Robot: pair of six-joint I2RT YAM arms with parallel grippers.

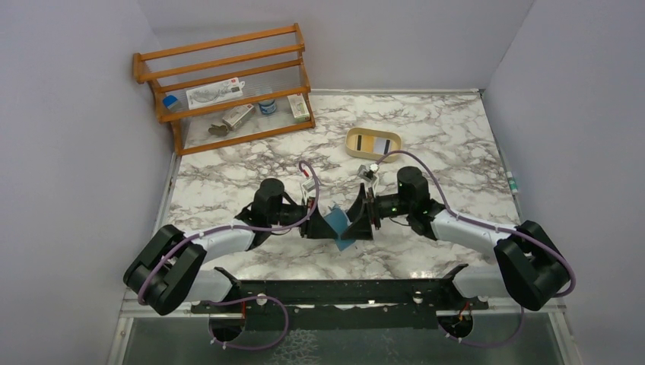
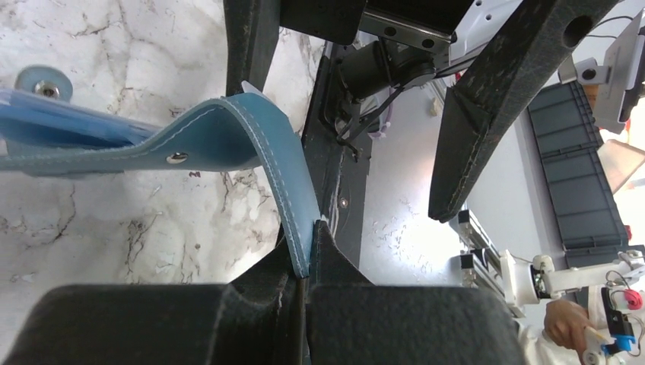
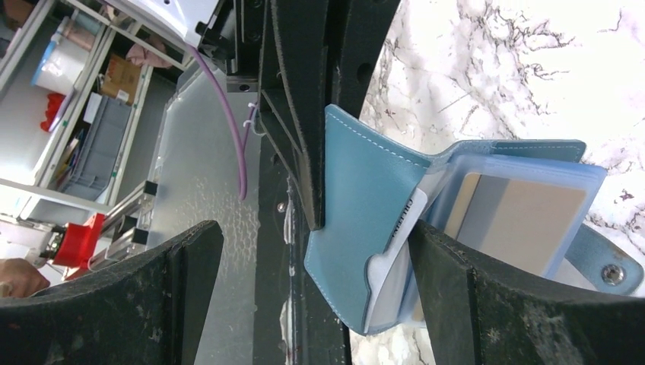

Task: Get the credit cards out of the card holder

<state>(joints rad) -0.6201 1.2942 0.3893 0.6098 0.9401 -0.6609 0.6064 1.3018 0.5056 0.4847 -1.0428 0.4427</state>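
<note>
I have the left pincer (image 2: 304, 283) clamped on the card holder's (image 2: 228, 133) cover over mid-desk (image 1: 456, 137). My right pincer (image 3: 312, 251) gapes wide and empty. The credit cards (image 3: 395, 239) poke toward it, nearest its right finger.

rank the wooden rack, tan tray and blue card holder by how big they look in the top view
1. wooden rack
2. tan tray
3. card holder, only partly visible, so its place below the tray is unsure
</note>
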